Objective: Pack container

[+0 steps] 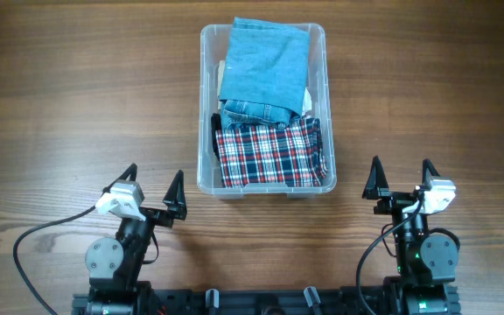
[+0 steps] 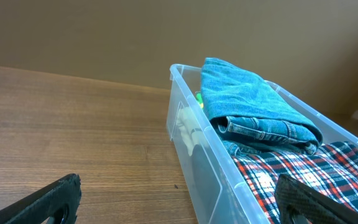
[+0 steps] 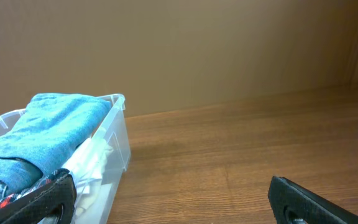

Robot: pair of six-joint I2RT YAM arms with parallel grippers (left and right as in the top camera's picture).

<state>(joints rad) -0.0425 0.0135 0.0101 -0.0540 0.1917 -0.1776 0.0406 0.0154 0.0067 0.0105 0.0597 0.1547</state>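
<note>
Left wrist alone shows you a green item (image 2: 199, 98) behind jeans (image 2: 253, 106) | container (image 1: 206, 166) long axis runs away from arms | left gripper (image 1: 154, 181), right gripper (image 1: 401, 172): apart, empty

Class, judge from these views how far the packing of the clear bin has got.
Done: folded jeans and a plaid cloth lie in the container. In hand: nothing; the left gripper and right gripper stand open and empty, apart from it. Left: no unpacked item shows, so probably nothing.
</note>
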